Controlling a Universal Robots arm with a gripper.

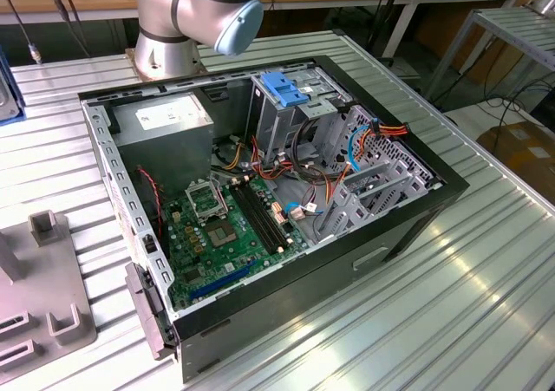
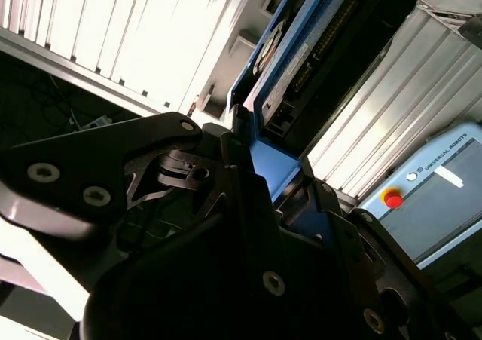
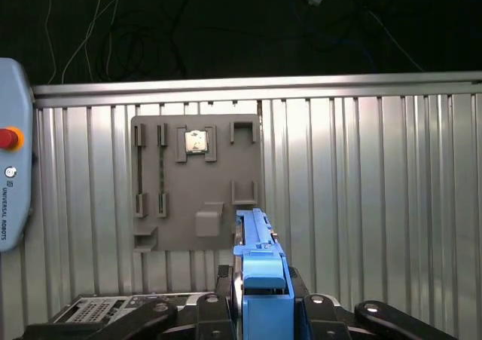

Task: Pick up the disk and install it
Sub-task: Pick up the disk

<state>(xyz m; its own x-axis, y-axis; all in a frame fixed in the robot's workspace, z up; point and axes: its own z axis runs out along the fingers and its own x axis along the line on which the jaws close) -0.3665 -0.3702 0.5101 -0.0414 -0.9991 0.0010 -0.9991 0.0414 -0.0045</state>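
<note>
The disk is a dark flat drive in a bright blue bracket, seen edge-on in the first wrist view. My gripper is shut on it, with black fingers pressing either side of the bracket. In the second wrist view the disk shows its dark body and blue frame reaching away from the gripper. The disk hangs in the air above the ribbed metal table. In the exterior view the open computer case lies on its side, with the drive cage at its far end.
A grey fixture plate holding a chip lies on the table below the disk. A teach pendant rests beside it. In the case there are a light-blue latch block, a grey power supply, a motherboard and loose cables.
</note>
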